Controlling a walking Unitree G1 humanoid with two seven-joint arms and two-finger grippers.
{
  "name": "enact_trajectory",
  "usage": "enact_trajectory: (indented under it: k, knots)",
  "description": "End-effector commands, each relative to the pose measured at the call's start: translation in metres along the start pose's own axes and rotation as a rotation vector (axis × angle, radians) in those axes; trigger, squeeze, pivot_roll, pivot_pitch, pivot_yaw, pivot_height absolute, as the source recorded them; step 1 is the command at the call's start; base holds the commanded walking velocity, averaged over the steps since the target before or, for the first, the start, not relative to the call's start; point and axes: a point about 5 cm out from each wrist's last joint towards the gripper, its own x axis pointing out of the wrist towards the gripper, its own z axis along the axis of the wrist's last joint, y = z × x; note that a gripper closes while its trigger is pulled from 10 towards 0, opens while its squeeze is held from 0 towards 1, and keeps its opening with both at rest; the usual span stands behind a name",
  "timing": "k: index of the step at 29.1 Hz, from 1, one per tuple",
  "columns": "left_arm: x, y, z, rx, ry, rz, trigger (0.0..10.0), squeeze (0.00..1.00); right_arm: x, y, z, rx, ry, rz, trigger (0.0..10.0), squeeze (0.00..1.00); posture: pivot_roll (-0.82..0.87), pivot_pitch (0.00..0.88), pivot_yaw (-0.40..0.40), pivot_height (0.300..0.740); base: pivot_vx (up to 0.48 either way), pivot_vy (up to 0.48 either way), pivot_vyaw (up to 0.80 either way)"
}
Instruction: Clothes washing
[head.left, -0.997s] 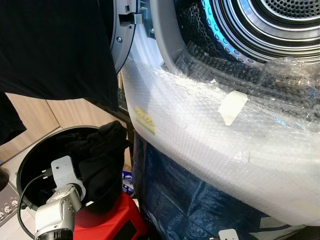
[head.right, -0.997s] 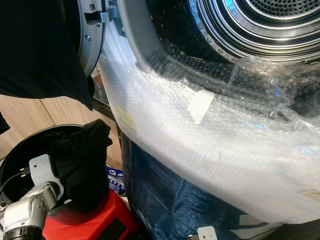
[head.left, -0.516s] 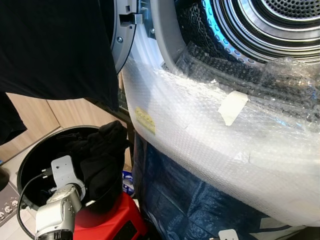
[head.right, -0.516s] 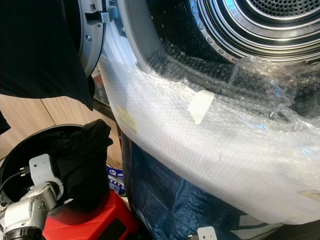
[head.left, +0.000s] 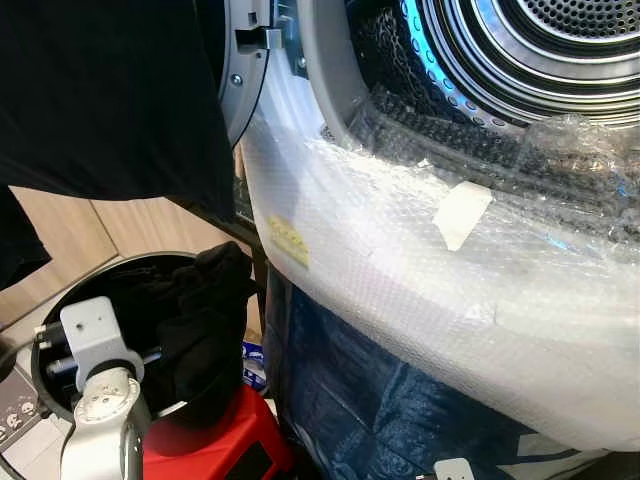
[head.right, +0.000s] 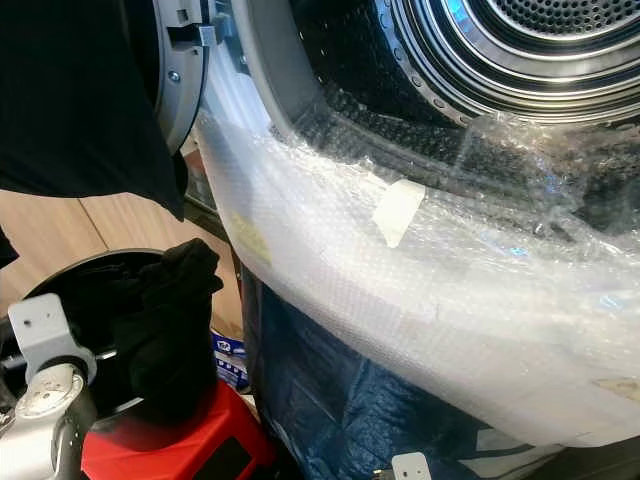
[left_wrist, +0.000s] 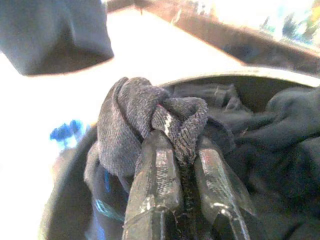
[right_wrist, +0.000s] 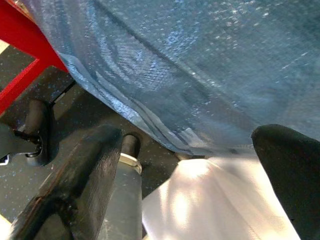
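Two left fingers (left_wrist: 159, 165) pinch a dark garment (left_wrist: 130, 120); right fingers (right_wrist: 85, 180) apart.

Red stool (head.left: 215, 450) at near left carries round black basket (head.left: 60, 310); dark clothes (head.left: 205, 320) heaped inside basket, draping over its right rim.

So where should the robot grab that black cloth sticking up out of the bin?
Probably the raised bunch at the top of the black cloth, coming down from above. It stands higher than the rim of the round bin, so fingers can close around a fold there. The left gripper is already pinching a grey knit fold that way.
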Motion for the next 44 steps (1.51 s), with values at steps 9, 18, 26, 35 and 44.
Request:
enact_trajectory:
  k: [9,18,26,35,44]
  knots:
    - [-0.045,-0.044,0.055,0.197,-0.492,-0.377,0.0,0.0,-0.001,0.001,-0.003,-0.014,0.012,0.006,10.0,0.0,0.14,0.105,-0.031,0.74,0.0,0.0,0.0]
    - [-0.051,-0.061,0.064,0.13,-0.51,-0.516,0.0,0.0,0.0,0.002,-0.002,-0.005,0.008,0.004,10.0,0.0,0.13,0.104,-0.026,0.74,0.0,0.0,0.0]
    - [-0.09,-0.11,0.043,-0.002,-0.345,-1.093,0.0,0.0,0.0,0.003,-0.002,-0.006,0.006,0.008,10.0,0.0,0.13,0.102,-0.031,0.74,0.0,0.0,0.0]
    - [-0.126,-0.142,0.044,-0.071,-0.244,-1.588,0.0,0.0,0.0,0.004,0.001,-0.001,-0.001,0.007,10.0,0.0,0.11,0.088,-0.029,0.74,0.0,0.0,0.0]
    - [-0.131,-0.137,0.007,0.148,-0.001,-1.913,0.0,0.0,-0.001,-0.003,-0.005,-0.02,0.006,0.0,10.0,0.0,0.11,0.089,-0.033,0.74,0.0,0.0,0.0]
